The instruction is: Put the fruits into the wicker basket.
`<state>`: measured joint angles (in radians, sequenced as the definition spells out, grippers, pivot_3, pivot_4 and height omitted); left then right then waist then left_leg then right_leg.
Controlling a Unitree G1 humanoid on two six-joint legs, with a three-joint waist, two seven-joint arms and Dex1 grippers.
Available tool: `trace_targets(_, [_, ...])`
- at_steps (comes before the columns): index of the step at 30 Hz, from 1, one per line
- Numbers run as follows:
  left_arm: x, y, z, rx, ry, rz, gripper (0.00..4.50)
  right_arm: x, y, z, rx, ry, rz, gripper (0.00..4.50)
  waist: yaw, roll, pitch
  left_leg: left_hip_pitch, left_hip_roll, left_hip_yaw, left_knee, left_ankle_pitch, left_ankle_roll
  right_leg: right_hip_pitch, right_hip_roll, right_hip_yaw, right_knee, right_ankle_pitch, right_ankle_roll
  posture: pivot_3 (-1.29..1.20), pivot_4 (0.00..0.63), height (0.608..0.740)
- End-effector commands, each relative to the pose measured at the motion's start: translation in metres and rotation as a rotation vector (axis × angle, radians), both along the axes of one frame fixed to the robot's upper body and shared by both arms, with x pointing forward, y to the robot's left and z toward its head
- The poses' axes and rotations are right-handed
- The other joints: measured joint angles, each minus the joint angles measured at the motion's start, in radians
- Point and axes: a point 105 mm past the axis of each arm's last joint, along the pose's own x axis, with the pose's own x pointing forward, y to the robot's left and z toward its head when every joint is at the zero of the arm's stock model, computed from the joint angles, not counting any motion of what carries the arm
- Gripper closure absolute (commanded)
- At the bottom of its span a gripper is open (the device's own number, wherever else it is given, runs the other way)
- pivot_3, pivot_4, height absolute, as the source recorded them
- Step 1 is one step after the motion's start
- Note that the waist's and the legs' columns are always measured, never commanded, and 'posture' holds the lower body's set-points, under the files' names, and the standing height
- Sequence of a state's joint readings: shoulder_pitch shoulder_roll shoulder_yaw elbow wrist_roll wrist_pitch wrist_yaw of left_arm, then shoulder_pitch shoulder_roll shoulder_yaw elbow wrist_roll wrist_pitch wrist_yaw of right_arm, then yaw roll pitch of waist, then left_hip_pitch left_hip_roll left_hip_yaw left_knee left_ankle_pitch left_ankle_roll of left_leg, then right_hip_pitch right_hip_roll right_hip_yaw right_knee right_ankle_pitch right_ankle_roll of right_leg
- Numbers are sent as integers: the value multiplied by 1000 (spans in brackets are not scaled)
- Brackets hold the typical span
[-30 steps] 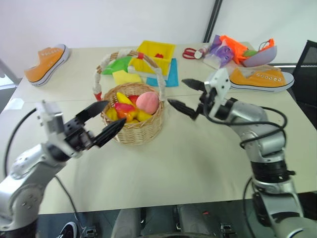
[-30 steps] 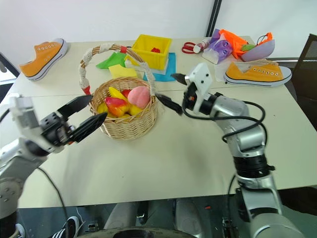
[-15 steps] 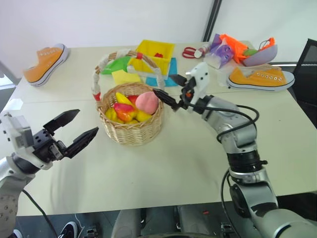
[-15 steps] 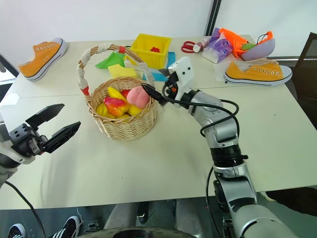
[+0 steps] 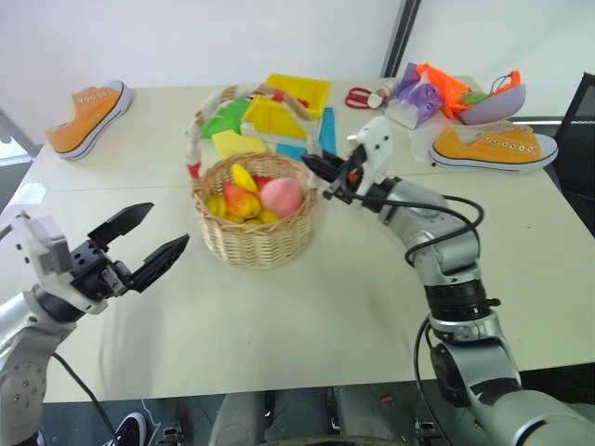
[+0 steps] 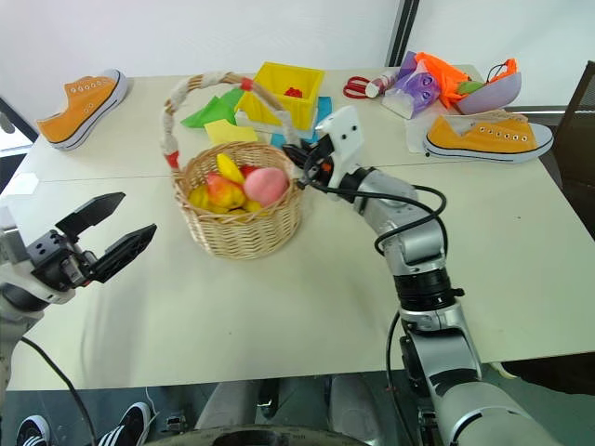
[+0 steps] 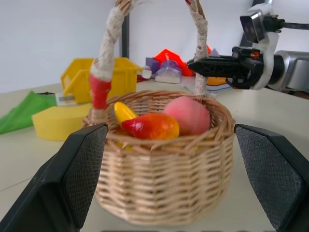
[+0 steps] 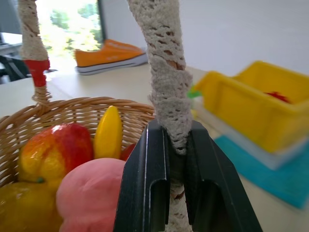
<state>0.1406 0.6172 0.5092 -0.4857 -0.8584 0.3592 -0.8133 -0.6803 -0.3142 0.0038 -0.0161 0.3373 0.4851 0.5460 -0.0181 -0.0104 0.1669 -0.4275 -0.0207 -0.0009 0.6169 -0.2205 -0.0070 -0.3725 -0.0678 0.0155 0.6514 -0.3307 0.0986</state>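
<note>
With fruits (image 5: 256, 198) already piled inside wicker basket (image 5: 257, 240) at mid-table, right gripper (image 5: 324, 168) clamped on lace-wrapped handle (image 8: 164, 82), likely to steady or shift it. Left gripper (image 5: 149, 251) spread wide, near, holding nothing.

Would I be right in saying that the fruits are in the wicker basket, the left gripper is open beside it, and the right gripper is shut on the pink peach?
Not quite: the right gripper is shut on the wicker basket's handle, not on the pink peach, as the right wrist view shows. The fruits do lie in the wicker basket, and the left gripper is open beside it.
</note>
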Motion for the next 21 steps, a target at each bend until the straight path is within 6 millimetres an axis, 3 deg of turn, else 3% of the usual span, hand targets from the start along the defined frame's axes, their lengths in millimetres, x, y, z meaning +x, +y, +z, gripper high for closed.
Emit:
trace_targets(1, [6,-15,3,-12,-25,-58,0,-1,-48,26,25,-117,-124,4454,5,0,0,0,0,0,0,0,0,0,0,0,0,0,0,0,150,740])
trace_targets(2, [8,-19,3,-18,-25,-73,0,-3,-58,26,18,-123,-135,4454,5,0,0,0,0,0,0,0,0,0,0,0,0,0,0,0,150,740])
trace_targets(7, [24,-52,5,-51,-44,-200,0,-25,-146,18,-132,-126,-319,4454,15,0,0,0,0,0,0,0,1,2,0,-1,-2,0,0,0,150,740])
trace_targets(13, [39,-71,5,-72,-38,-292,0,-53,-215,19,-216,-131,-521,4454,6,0,0,1,1,0,4,0,1,5,2,-1,1,0,1,0,150,740])
trace_targets(21, [40,-80,-14,17,32,-432,0,-86,-260,9,-284,-102,-665,4454,10,1,0,2,1,0,13,-2,5,11,3,-1,2,0,1,0,150,740])
